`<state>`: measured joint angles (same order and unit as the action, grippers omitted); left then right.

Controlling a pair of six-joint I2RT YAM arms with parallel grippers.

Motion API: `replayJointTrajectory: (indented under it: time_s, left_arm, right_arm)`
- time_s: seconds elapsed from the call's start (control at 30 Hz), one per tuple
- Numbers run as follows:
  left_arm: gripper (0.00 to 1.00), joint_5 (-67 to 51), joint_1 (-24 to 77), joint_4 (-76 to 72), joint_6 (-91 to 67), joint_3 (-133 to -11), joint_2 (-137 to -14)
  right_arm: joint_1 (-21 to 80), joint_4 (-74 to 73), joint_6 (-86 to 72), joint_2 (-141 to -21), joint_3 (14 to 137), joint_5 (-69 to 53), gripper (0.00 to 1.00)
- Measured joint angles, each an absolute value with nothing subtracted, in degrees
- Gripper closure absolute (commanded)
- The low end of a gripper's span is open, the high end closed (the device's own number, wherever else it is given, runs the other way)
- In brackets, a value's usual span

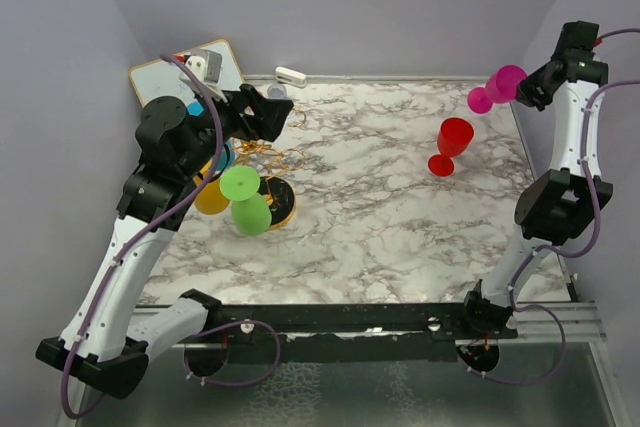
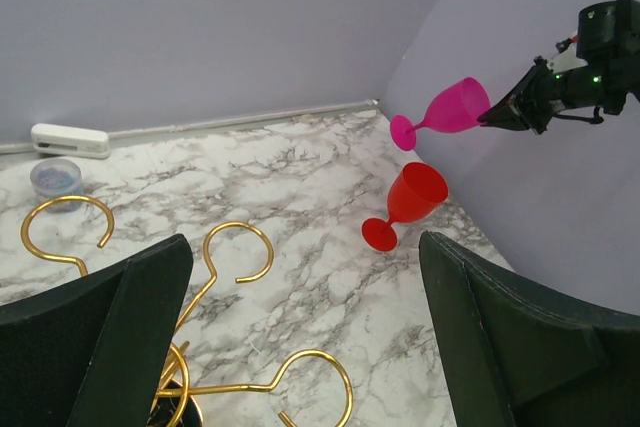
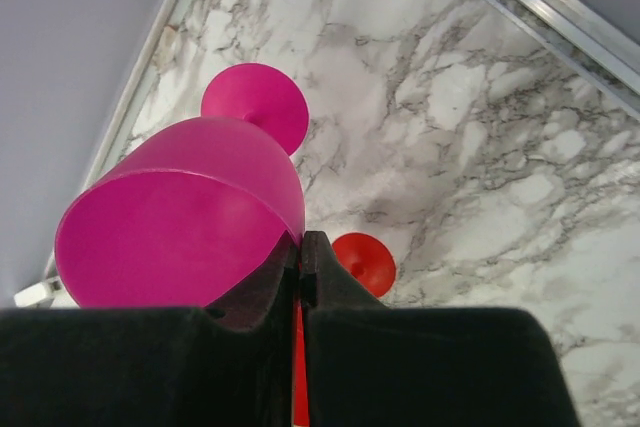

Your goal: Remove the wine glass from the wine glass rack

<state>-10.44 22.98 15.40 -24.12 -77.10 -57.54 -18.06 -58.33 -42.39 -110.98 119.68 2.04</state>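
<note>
The gold wire wine glass rack [image 1: 268,159] stands on its round black base [image 1: 284,203] at the left of the marble table. A green wine glass [image 1: 244,198], a yellow one [image 1: 211,196] and a blue one [image 1: 226,157] hang on it. My left gripper [image 1: 281,115] is open and empty above the rack's empty hooks [image 2: 238,245]; its wide-apart fingertips [image 2: 303,239] frame them. My right gripper [image 1: 528,93] is shut on the rim of a magenta wine glass [image 3: 180,217], held in the air at the far right [image 2: 445,110]. A red wine glass [image 1: 450,146] rests on the table below it.
A white stapler-like object [image 1: 290,75] and a small clear cup [image 2: 57,177] sit at the back edge. A white board leans in the back left corner. Purple walls close in left, right and behind.
</note>
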Motion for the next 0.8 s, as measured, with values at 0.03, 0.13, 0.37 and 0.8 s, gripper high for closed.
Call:
replayJointTrajectory:
  time_s: [0.03, 0.13, 0.37, 0.8]
  left_arm:
    - [0.01, -10.44, 22.98, 15.42, -24.14, -76.75, -57.54]
    - [0.01, -10.41, 22.98, 15.51, -24.16, -75.7, -57.54]
    - [0.01, -10.41, 22.98, 15.49, -24.51, -75.5, -57.54]
    - [0.01, -10.41, 22.98, 15.68, -24.86, -75.53, -57.43]
  right_arm:
    - [-17.69, -59.33, -42.39, -110.41, 119.55, 3.53, 0.99]
    - [-17.41, -61.82, -42.0, -109.93, 119.52, 6.39, 0.99]
    - [-17.47, -64.97, -39.83, -108.79, 110.83, 9.87, 0.99]
    - [-17.47, -61.32, -38.37, -99.81, 94.56, 8.25, 0.99]
